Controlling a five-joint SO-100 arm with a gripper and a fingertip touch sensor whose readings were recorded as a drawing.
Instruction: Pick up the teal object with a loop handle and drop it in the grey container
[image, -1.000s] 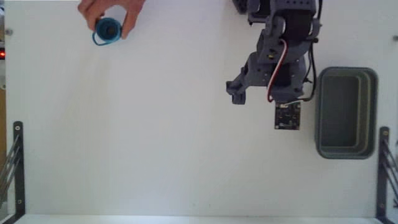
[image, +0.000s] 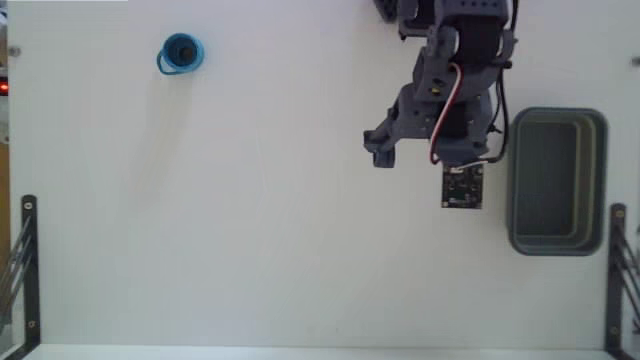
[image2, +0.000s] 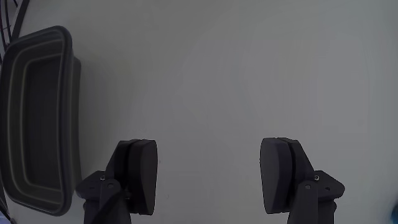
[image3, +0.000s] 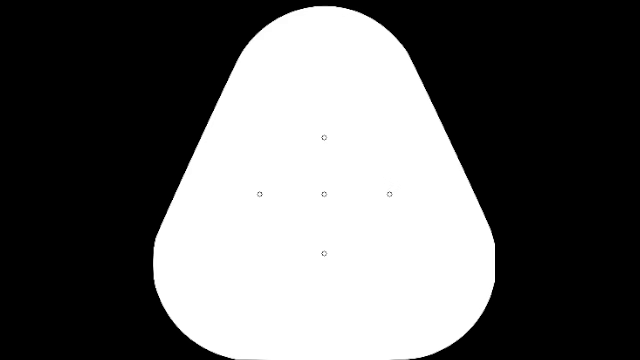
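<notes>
The teal object with a loop handle stands alone on the white table at the top left of the fixed view, its dark hollow facing up. Only a bit of it shows at the lower right edge of the wrist view. The grey container sits at the right edge of the fixed view, and its wall fills the left side of the wrist view. My gripper hangs just left of the container, far to the right of the teal object. In the wrist view the gripper is open, with only bare table between its two dark fingers.
Black metal brackets stand at the lower left and lower right edges of the table in the fixed view. The arm's base is at the top, above the gripper. White tabletop lies between the arm and the teal object.
A hand that held the teal object at the top left has left the view, and the object now stands by itself. The arm has not moved.
</notes>
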